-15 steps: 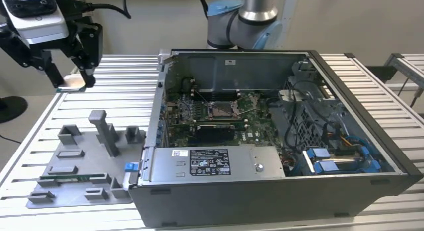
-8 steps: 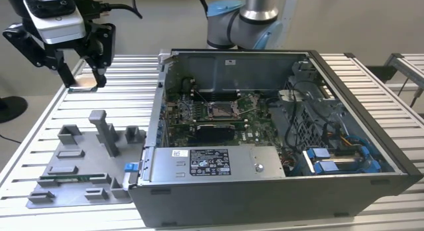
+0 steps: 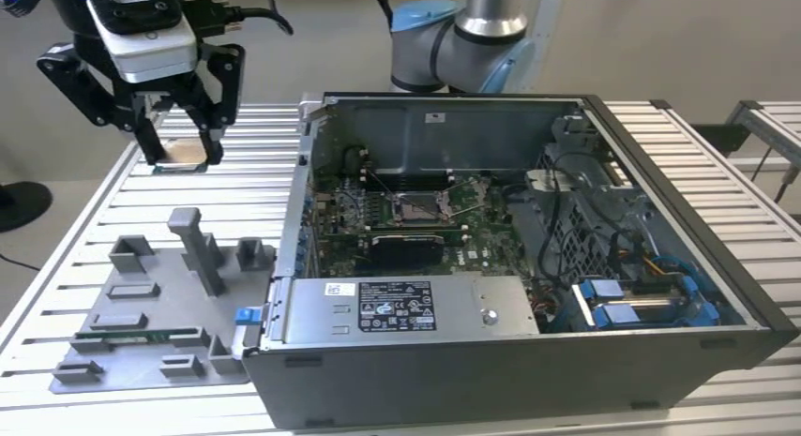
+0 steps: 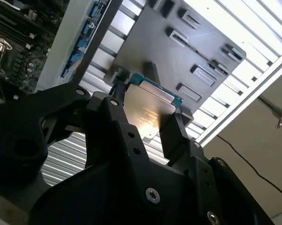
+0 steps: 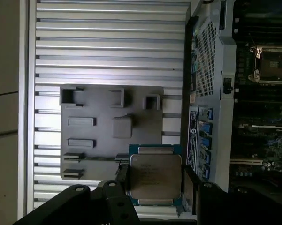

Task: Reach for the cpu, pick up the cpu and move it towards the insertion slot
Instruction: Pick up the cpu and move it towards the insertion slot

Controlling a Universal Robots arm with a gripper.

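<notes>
The cpu [image 3: 184, 154] is a thin square chip with a pale metal top and a green edge. My gripper [image 3: 183, 153] is shut on it, one black finger on each side, and holds it in the air over the slatted table at the exterior view's far left. Both wrist views show the cpu [image 4: 148, 105] [image 5: 155, 175] clamped between the fingers, high above the grey tray [image 5: 98, 140]. The insertion slot [image 3: 419, 207] is a metal-framed socket with a dark centre on the green board inside the open computer case [image 3: 526, 370], well off to the exterior view's right of the gripper. The first wrist view also shows the slot [image 5: 274, 63].
The grey plastic tray [image 3: 138, 361] with upright blocks lies on the table's near left, a green memory stick [image 3: 131, 336] in it. The case's left wall stands between tray and board. The arm's base [image 3: 457, 42] rises behind the case.
</notes>
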